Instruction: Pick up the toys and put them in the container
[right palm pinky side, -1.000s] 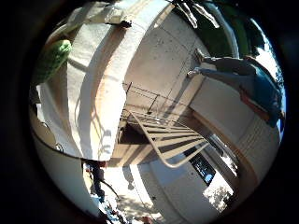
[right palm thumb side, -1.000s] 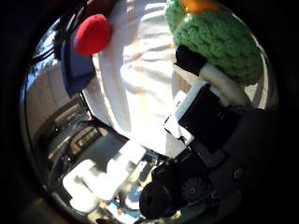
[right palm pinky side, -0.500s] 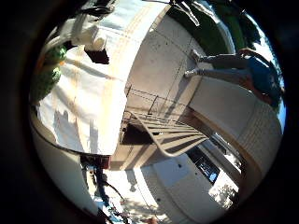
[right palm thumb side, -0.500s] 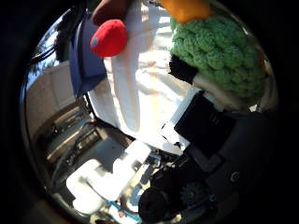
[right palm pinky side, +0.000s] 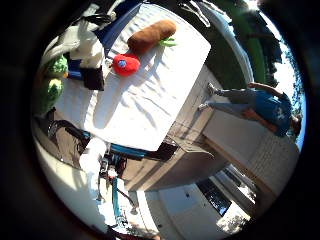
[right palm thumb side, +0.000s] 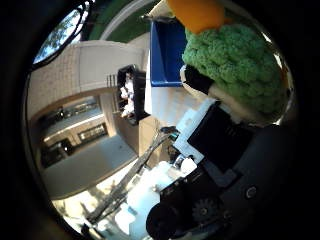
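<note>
My right hand (right palm thumb side: 215, 150) is curled on a green crocheted toy (right palm thumb side: 235, 60) with an orange part (right palm thumb side: 195, 12), held close to the palm. The blue container (right palm thumb side: 165, 48) stands on the white-clothed table beside the held toy. The little finger side palm view looks down on the table's white cloth (right palm pinky side: 150, 100) from higher up. A red toy (right palm pinky side: 125, 65) and a brown toy (right palm pinky side: 150, 37) with green leaves lie on it. The green toy (right palm pinky side: 52, 85) and my fingers (right palm pinky side: 88, 52) show at that view's edge.
A person (right palm pinky side: 250, 100) stands on the pavement beside the table. A building wall and metal railings (right palm thumb side: 130, 180) lie beyond the table edge. Dark gear (right palm pinky side: 110, 170) stands by the table's side.
The hand has lifted and turned with the green toy in it. The table now looks farther off, and the blue container now shows near the held toy in the thumb side view.
</note>
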